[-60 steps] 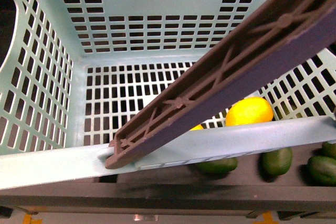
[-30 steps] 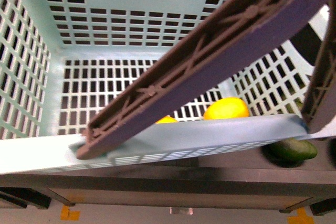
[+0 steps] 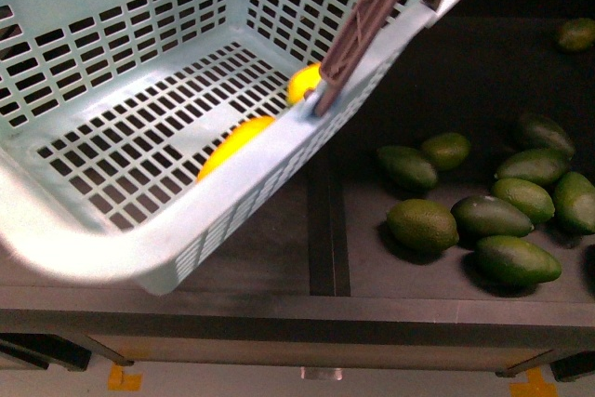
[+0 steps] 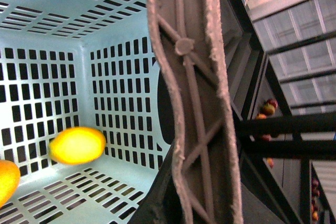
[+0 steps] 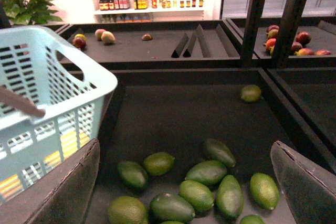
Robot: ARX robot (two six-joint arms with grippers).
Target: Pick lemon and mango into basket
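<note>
Finding both of the task's fruits inside the basket [image 3: 232, 220] already. Spotting the lemon [image 3: 302, 84] on the basket's slotted floor, tight against the near wall and partly behind the foot of the brown handle [image 3: 367, 25]. Spotting the mango [image 3: 234, 141] on the same floor, just beside the lemon, along the same wall, with its long axis running along that wall. Reading the basket as tilted, one corner dipping toward the camera.

Looking through the left wrist view and meeting the handle [image 4: 191, 103] very close, crossing the whole picture, with the lemon [image 4: 77, 145] and an edge of the mango [image 4: 6, 179] lower inside the basket. Judging the left arm to be the one at the handle, and so nearer both fruits. Not making out the left pincer itself, so not being able to tell whether it is clamped on the handle or spread.

Seeing the right gripper [image 5: 184, 148] spread wide, pinching nothing and touching nothing, hanging outside the basket [image 5: 79, 77] on its right side, over the dark shelf [image 5: 173, 108] and the green fruits [image 5: 197, 195] scattered there.

Judging the picking as complete, and whatever comes next as depending on the handle rather than on another reach for fruit.
</note>
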